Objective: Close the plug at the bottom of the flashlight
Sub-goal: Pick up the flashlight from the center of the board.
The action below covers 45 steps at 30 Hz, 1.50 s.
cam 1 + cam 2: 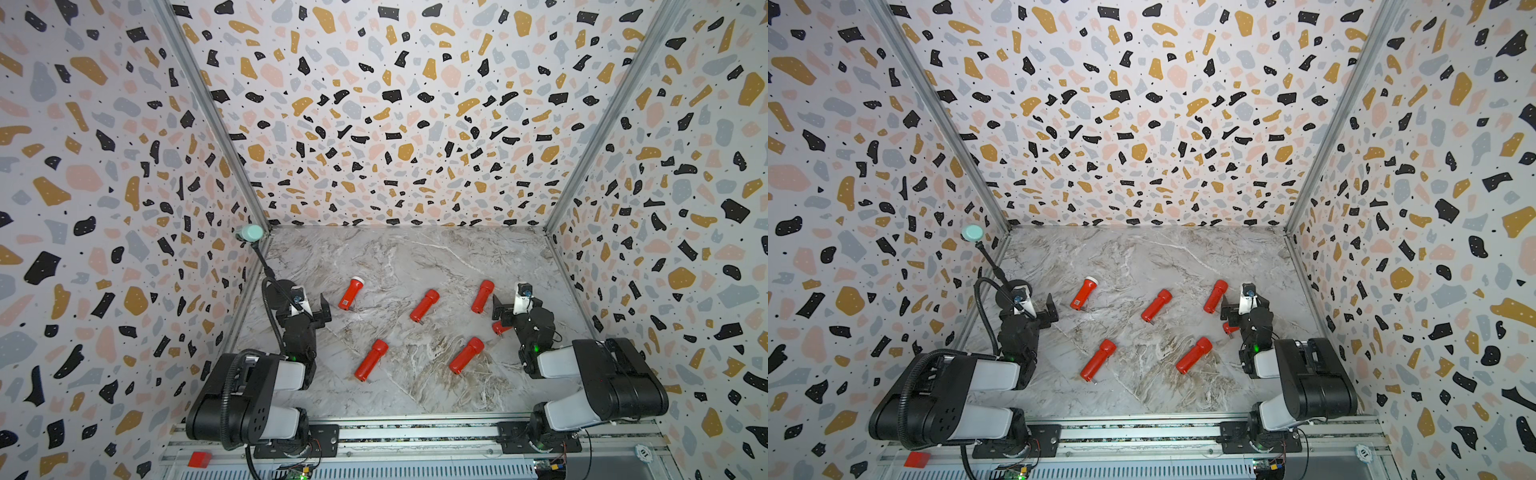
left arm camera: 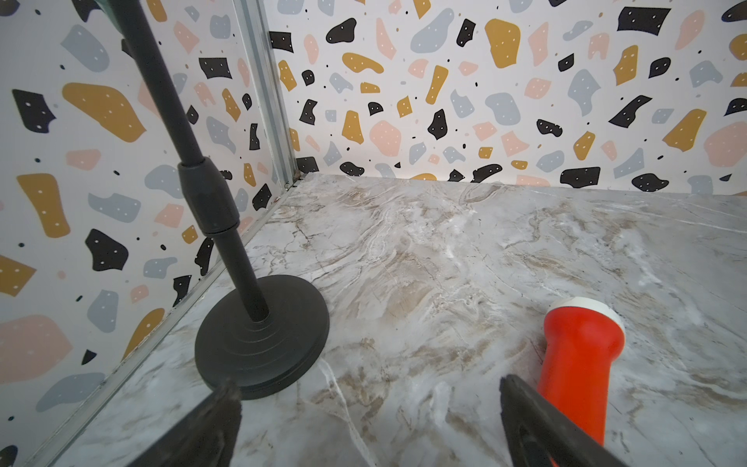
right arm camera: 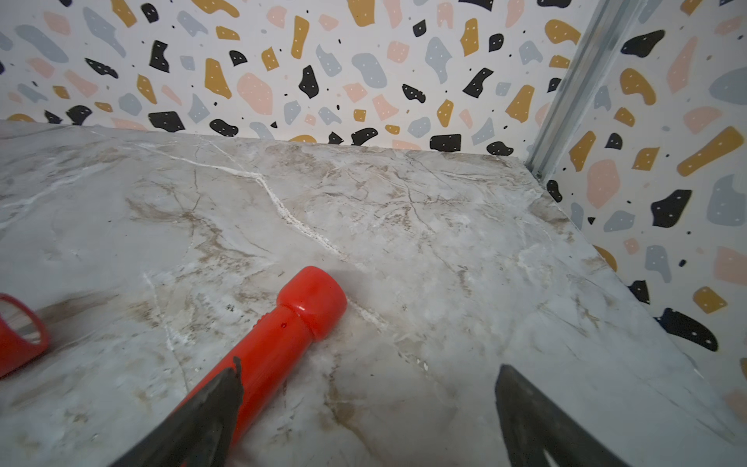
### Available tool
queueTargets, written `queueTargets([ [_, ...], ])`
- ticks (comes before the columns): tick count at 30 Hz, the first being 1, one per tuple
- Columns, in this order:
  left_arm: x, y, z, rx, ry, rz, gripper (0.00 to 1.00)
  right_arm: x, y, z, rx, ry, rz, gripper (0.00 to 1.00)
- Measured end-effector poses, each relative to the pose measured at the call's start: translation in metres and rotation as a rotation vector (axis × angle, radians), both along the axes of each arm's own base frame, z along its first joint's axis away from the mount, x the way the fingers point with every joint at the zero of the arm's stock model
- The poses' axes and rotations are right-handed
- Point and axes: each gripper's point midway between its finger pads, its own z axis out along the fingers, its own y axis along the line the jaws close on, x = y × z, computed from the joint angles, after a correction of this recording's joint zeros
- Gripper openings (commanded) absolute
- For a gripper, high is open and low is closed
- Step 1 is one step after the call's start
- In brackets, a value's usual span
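Left gripper [image 1: 323,308] stands wide and empty near a red plastic flashlight with a white head [image 1: 351,293]; right gripper [image 1: 500,309] — equally wide, holding nothing — hovers beside another all-red flashlight [image 1: 482,296]. Six flashlights lie scattered on the grey marbled surface [image 1: 395,257], several showing small metal prongs [image 1: 420,322] at the base, so the plug-closing seems not yet begun. A white sticker [image 1: 344,302] on the white-headed one is unreadable.

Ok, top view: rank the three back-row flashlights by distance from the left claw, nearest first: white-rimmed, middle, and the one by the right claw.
1. White-rimmed flashlight, just beside the open left claw.
2. Middle flashlight, in the middle of the row.
3. Far-side flashlight, next to the right claw.
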Motion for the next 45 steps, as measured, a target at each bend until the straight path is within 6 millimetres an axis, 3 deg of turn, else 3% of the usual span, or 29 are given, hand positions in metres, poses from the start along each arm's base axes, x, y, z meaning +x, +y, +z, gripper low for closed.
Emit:
queueTargets([
  [5,0.000,0.000,0.000,0.000,0.000,0.000,1.00,0.006,0.001,0.071,0.071,-0.136,-0.028,0.99],
  [7,0.000,0.000,0.000,0.000,0.000,0.000,1.00,0.006,0.011,0.097,0.157,-0.178,0.005,0.99],
  [10,0.000,0.000,0.000,0.000,0.000,0.000,1.00,0.010,0.036,0.121,0.288,-0.192,0.144,0.99],
  [13,0.000,0.000,0.000,0.000,0.000,0.000,1.00,0.013,0.057,0.119,0.443,-0.135,0.249,0.99],
  [17,0.000,0.000,0.000,0.000,0.000,0.000,1.00,0.019,0.075,0.094,0.641,0.010,0.345,0.99],
  [22,-0.003,0.008,0.004,-0.010,-0.010,0.052,1.00,0.029,0.078,0.076,0.923,0.139,0.414,0.99],
  [27,-0.014,0.018,0.041,-0.035,-0.100,0.111,1.00,0.032,0.075,0.077,1.116,0.155,0.494,0.99],
  [30,-0.024,0.024,0.074,-0.093,-0.210,0.144,1.00,0.028,0.073,0.078,1.102,0.174,0.493,0.99],
  [33,-0.027,0.025,0.098,-0.170,-0.284,0.150,1.00,0.028,0.075,0.093,0.959,0.148,0.433,0.99],
  [35,-0.022,0.025,0.112,-0.236,-0.309,0.157,1.00,0.027,0.094,0.123,0.805,0.074,0.420,0.99],
  [38,-0.013,0.027,0.127,-0.368,-0.334,0.184,0.99,0.000,0.121,0.180,0.637,-0.102,0.473,0.99],
  [41,-0.004,0.035,0.121,-0.533,-0.319,0.257,0.99,-0.025,0.103,0.206,0.556,-0.249,0.423,0.99],
  [45,0.003,0.029,0.097,-0.617,-0.245,0.241,1.00,-0.019,0.072,0.190,0.615,-0.212,0.230,0.99],
])
